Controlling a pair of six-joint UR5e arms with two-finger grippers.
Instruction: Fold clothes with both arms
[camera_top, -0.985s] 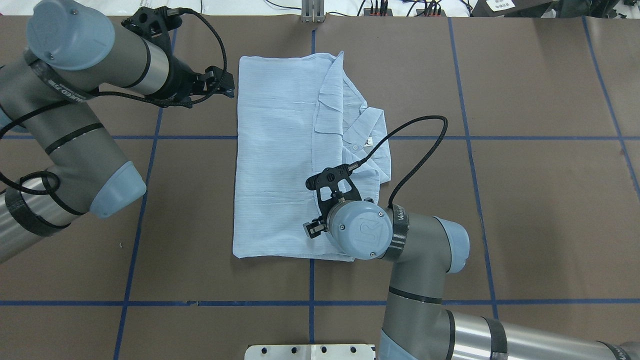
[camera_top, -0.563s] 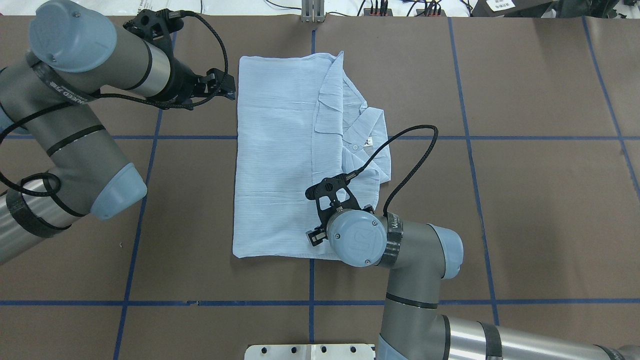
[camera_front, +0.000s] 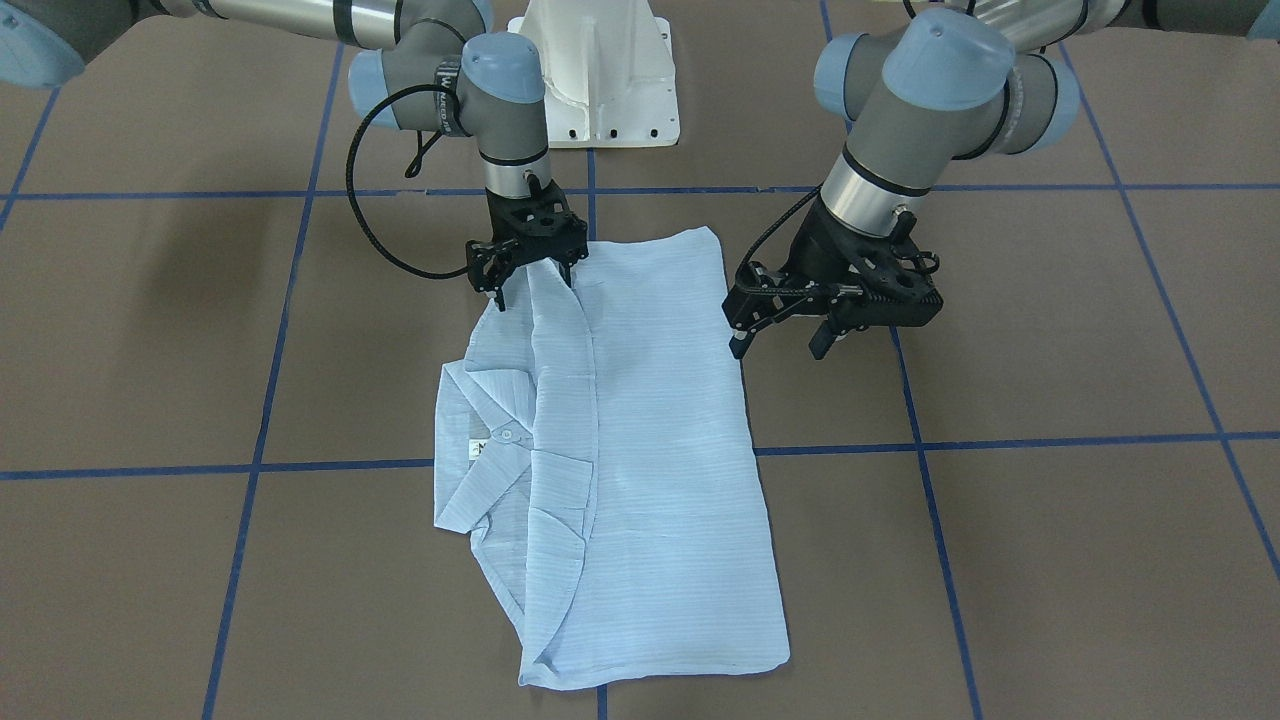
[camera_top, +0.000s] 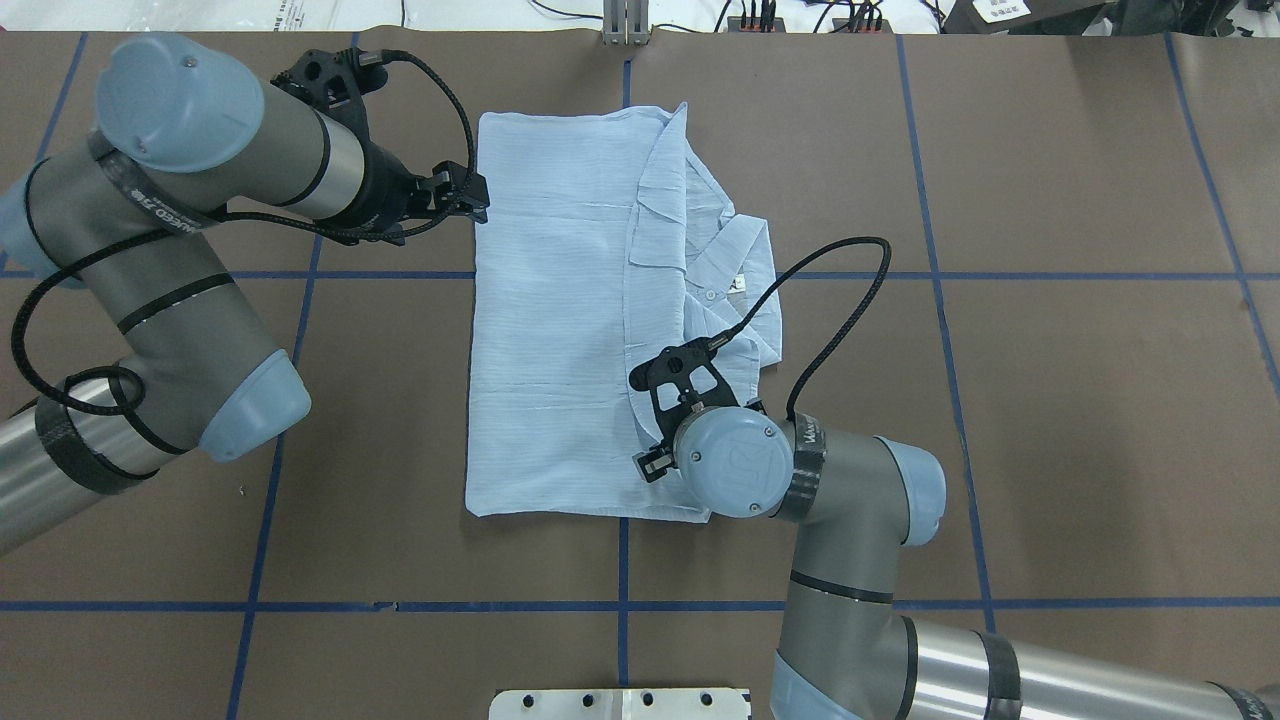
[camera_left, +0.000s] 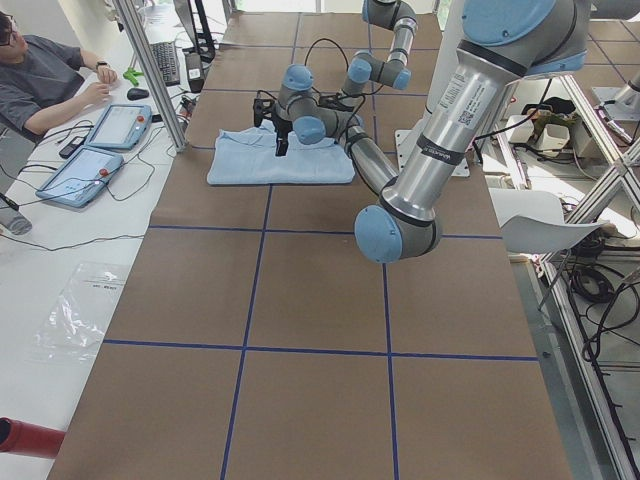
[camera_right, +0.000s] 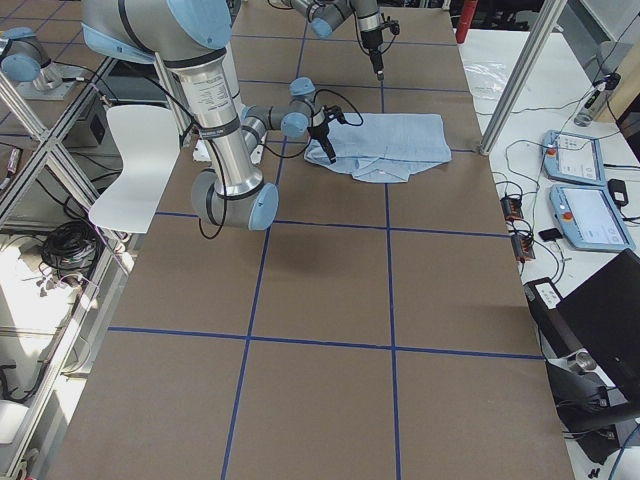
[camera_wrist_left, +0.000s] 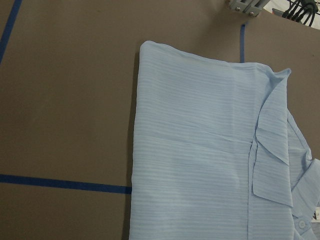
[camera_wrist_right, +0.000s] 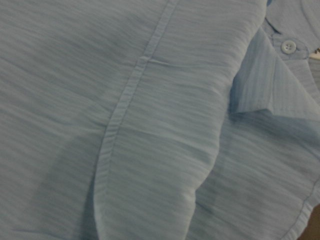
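Light-blue pinstriped cloth: the shirt (camera_top: 555, 350) is lying folded into a long rectangle on the brown desk (camera_top: 1050, 400), with its collar (camera_front: 470, 480) facing up along the long side toward the robot's right. The right end effector (camera_front: 535, 290) is pointing straight down over the shirt's corner nearest the robot, with its fingers spread apart and straddling the folded front edge. Nothing is being pinched between them, and whether the tips are touching the cloth cannot be told. The left end effector (camera_front: 778, 345) is hovering just beside the opposite long edge, over bare desk, with its fingers likewise spread wide and carrying nothing. Cloth is filling the right wrist view.
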